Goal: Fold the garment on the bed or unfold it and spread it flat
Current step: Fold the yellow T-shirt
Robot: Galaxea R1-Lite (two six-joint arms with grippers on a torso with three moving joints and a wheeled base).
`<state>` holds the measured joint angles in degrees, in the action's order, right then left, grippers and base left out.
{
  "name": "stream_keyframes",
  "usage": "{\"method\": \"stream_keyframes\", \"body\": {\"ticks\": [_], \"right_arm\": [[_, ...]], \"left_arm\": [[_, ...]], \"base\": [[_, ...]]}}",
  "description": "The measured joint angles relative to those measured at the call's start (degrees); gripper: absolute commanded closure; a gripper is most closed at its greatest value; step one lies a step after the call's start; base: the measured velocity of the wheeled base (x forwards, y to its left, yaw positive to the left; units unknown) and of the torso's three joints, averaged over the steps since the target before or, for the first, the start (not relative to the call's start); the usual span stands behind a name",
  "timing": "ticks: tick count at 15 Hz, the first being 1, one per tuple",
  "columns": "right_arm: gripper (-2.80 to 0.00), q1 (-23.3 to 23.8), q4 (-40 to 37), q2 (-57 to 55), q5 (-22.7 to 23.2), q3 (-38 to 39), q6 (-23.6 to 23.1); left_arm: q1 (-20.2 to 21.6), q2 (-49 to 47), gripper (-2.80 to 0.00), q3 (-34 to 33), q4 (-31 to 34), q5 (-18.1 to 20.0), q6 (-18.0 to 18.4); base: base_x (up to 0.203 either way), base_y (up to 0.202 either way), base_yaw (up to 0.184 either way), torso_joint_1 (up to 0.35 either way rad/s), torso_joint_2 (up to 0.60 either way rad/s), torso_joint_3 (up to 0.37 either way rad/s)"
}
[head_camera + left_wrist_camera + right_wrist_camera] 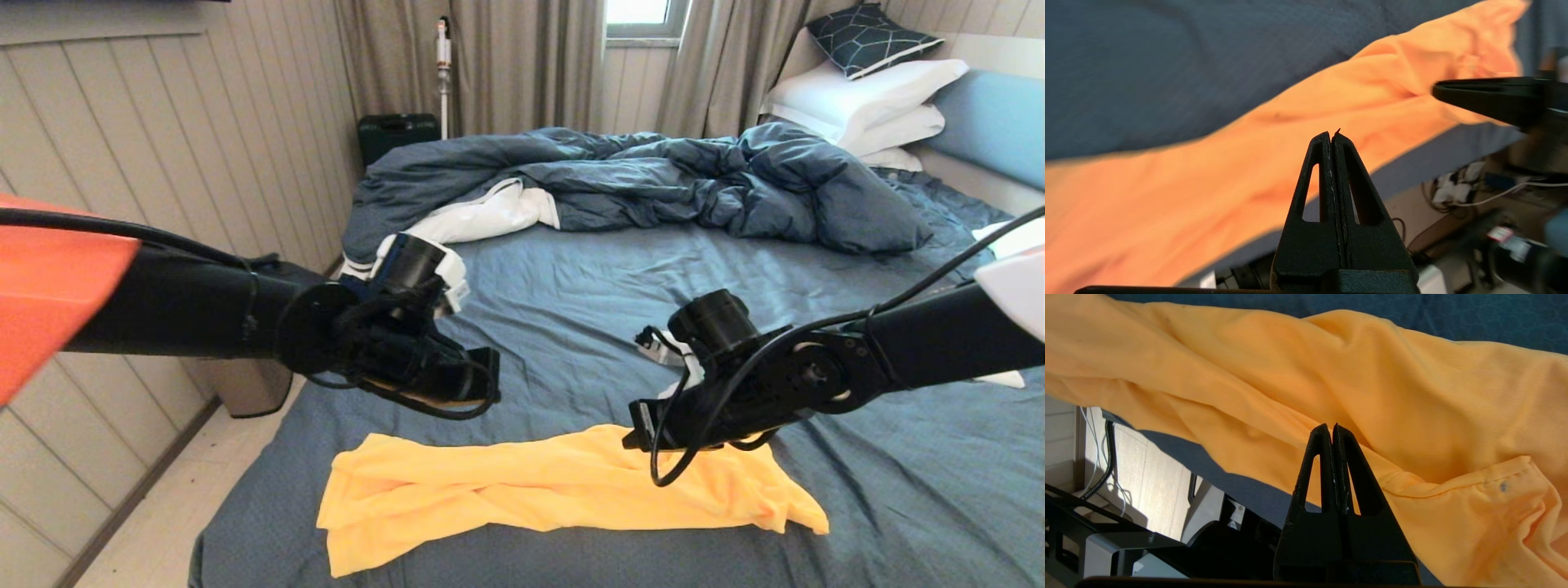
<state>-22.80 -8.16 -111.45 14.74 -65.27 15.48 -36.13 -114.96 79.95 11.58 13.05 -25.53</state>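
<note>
Dark blue sheet covers the bed [571,278], and near its long side edge one garment [563,490], a bright yellow T-shirt, lies bunched into a long rumpled strip running across the mattress.

Above the shirt's own left half hangs the left gripper [486,380], clear of the cloth, its two fingers clenched together on nothing. The right gripper [641,433] sits low over the shirt's far edge toward its right half, fingers likewise pressed tight and empty; from the head view I cannot tell whether it touches the fabric.

The left wrist view shows the closed left gripper [1332,136] with the garment [1208,175] stretching behind it, the other arm's fingers at the side, and floor cables past the bed edge. The right wrist view shows the right gripper [1330,430] above a hemmed edge of the garment [1412,400], a detail the head view misses.

Beyond the shirt lie one rumpled blue duvet [653,175], three white pillows [865,102] and one dark patterned cushion [869,37].
</note>
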Motion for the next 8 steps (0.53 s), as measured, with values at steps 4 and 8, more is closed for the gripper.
{"method": "stream_keyframes", "body": {"ticks": [4, 8], "right_arm": [[0.0, 2.9, 0.1, -0.1, 0.1, 0.0, 0.4], [0.0, 4.1, 0.1, 0.1, 0.2, 0.3, 0.4]], "left_arm": [[-2.2, -10.1, 0.0, 7.4, -0.1, -0.9, -0.2], [-4.1, -17.1, 0.0, 12.4, 0.0, -1.3, -0.2]], "base": [[0.0, 0.0, 0.0, 0.0, 0.0, 0.0], [0.0, 0.0, 0.0, 0.0, 0.0, 0.0]]}}
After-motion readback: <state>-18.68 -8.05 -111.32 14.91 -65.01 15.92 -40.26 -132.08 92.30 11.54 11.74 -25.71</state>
